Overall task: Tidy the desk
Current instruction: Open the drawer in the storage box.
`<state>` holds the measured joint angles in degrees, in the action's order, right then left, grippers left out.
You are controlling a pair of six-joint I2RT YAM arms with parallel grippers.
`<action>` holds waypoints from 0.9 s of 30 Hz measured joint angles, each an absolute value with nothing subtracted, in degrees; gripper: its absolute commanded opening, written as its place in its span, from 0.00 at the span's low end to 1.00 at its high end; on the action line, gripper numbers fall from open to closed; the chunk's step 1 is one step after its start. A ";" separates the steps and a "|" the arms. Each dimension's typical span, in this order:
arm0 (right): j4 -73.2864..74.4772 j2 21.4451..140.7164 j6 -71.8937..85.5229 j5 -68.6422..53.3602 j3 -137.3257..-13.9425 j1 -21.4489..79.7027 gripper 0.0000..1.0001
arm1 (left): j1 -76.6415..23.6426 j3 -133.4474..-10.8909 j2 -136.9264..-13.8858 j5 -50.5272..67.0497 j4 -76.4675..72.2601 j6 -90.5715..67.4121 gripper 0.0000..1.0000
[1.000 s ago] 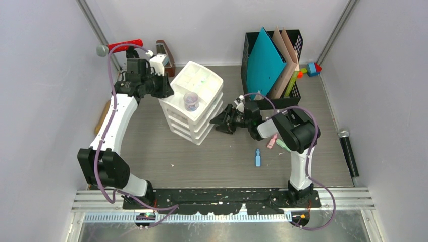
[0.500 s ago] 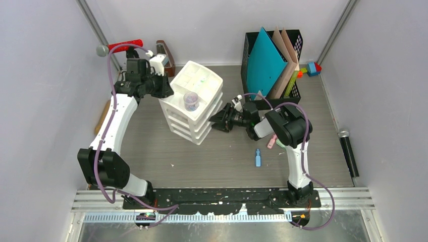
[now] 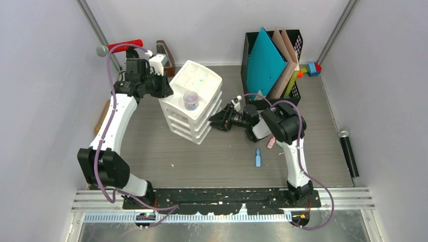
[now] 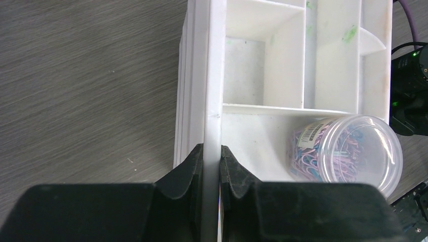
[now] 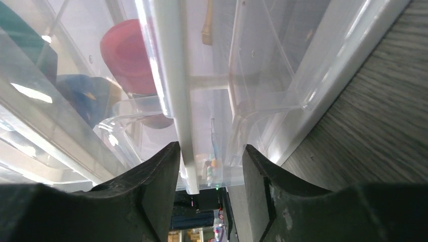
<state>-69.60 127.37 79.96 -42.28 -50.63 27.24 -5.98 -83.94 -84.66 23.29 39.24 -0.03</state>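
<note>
Parted jaws astride clear drawer [image 5: 262, 70]

On the tabletop [image 3: 151, 146], the drawer unit [image 3: 189, 126] stands at upper centre of the top view, with a jar [image 3: 191, 100] in its top tray [image 3: 202, 80]. The file holder [image 3: 299, 41] sits to its upper right, and a microphone [image 3: 349, 151] lies along the right edge.

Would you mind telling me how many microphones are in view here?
2. The red microphone lies in the far-left corner; the black microphone lies along the right wall. Others could be hidden behind the white drawer unit.
</note>
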 measured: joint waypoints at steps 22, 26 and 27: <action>-70.46 125.38 80.58 -45.19 -48.14 23.86 0.57 | -6.24 -84.51 -85.36 21.21 38.63 0.82 0.00; -70.35 124.66 80.51 -46.22 -47.66 23.00 0.58 | -6.24 -84.51 -85.36 20.51 38.44 1.78 0.00; -70.11 124.42 80.38 -46.30 -47.59 22.96 0.58 | -6.24 -84.51 -85.36 20.40 38.41 1.96 0.00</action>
